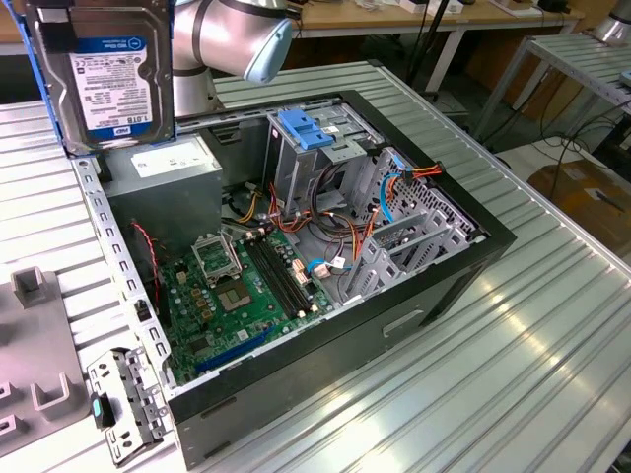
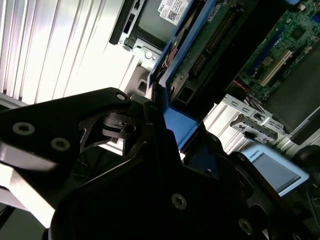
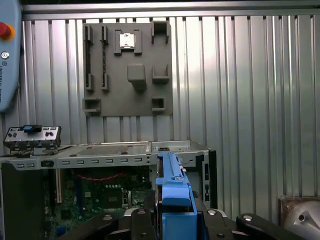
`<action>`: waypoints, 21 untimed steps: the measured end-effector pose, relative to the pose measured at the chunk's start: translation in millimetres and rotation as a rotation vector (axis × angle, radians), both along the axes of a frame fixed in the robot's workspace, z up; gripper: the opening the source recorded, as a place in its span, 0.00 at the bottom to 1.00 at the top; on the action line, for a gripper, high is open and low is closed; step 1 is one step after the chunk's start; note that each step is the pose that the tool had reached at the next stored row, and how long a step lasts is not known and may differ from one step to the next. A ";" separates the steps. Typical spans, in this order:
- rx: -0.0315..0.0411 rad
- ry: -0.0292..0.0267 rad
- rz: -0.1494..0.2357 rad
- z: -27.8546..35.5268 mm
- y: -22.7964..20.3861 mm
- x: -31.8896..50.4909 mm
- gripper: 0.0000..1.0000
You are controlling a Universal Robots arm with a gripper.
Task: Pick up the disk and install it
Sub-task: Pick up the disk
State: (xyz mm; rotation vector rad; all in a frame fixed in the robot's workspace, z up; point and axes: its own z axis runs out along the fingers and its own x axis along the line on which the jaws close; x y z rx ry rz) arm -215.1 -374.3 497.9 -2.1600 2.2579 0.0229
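Two fingers (image 3: 145, 222) are closed on the disk (image 1: 104, 79), clamping it at its blue side rail (image 3: 172, 192). The contact faces are hidden behind the black gripper body, so the grip is inferred from the rail standing squarely between the fingers in both wrist views.

Disk position: raised clear of the bench (image 1: 513, 374) and of the open computer case (image 1: 296, 374). It stands on edge at the exterior view's left, label toward that camera. It appears to touch nothing but the fingers. The arm (image 1: 232, 34) sits just behind it.

Case contents: a green motherboard (image 1: 237, 296) on the floor of the case, and a grey power supply box (image 1: 163, 163) just beneath the disk in the picture. Near the middle stands a metal drive cage (image 1: 301, 172) topped by a blue latch (image 1: 306, 128). Loose orange and red cables (image 1: 380, 212) lie beside the cage on the exterior view's right. Disk and cage are well apart.

Outside the case: a grey fixture plate (image 3: 127, 70) lies on the bench, and a small metal bracket (image 1: 123, 404) is attached to the case's rim.

Assessment: pick-up is complete and installation has not begun. The next move calls for turning the disk so its rails line up with the cage guides. It also needs a square approach that keeps clear of the cables, since a skewed entry would likely jam the rails.
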 end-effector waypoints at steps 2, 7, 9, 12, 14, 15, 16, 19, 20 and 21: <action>0.0000 0.0000 0.000 0.0 0.0 6.1 0.37; 0.0001 -0.0001 0.000 -0.1 -7.5 10.0 0.37; 0.0000 0.0000 0.000 -0.1 -13.3 10.3 0.37; 0.0001 -0.0001 0.000 -0.2 -22.3 10.6 0.37; 0.0000 0.0000 0.000 -0.2 -31.6 11.0 0.37; 0.0001 -0.0001 0.000 -0.2 -35.9 11.3 0.37; 0.0000 0.0000 0.000 -0.2 -38.7 11.6 0.37; 0.0001 -0.0001 0.000 -0.5 -47.5 16.2 0.37; 0.0001 -0.0001 0.000 -0.6 -48.4 18.6 0.37; 0.0000 0.0000 0.000 -0.6 -49.2 22.0 0.37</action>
